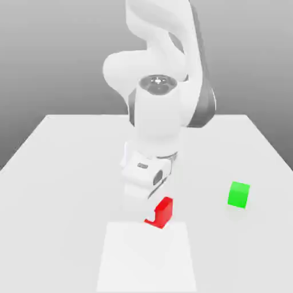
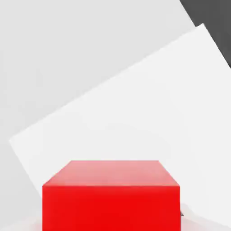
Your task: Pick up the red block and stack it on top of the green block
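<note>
Gripper (image 1: 150, 207) clamped on red block (image 1: 162, 212), seemingly above pale table (image 1: 68, 154); green block (image 1: 239, 194) apart.

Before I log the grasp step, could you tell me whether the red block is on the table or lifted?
Lifted, it seems: the red block hangs under the arm above the table, apart from the green block.

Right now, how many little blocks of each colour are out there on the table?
Red block: 1
Green block: 1
Total: 2 blocks
</note>
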Motion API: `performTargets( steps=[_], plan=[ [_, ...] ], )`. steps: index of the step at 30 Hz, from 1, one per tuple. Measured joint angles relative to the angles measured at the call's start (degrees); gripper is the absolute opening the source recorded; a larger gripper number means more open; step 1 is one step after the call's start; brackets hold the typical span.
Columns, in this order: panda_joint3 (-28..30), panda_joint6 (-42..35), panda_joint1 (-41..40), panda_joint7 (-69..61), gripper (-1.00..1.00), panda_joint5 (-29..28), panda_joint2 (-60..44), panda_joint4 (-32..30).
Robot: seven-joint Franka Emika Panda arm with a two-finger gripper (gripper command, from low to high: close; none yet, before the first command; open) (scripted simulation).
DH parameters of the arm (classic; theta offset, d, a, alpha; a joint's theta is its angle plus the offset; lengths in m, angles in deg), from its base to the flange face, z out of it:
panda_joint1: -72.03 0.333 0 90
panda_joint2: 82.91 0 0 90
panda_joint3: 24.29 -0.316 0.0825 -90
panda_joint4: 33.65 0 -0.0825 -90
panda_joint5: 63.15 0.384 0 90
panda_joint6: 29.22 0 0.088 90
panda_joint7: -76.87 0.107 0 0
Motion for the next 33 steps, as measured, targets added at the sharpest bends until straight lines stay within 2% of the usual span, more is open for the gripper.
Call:
performTargets(
  steps=[13,27,33],
  plan=[
    [-10.7,-3.2,11.2,12.4,-1.00,5.6,6.3,-2.6],
    [-24.5,-5.9,20.6,30.0,-1.00,5.6,12.1,-5.7],
    [-26.9,3.1,18.5,34.9,-1.00,0.5,2.9,-5.6]
  ],
)
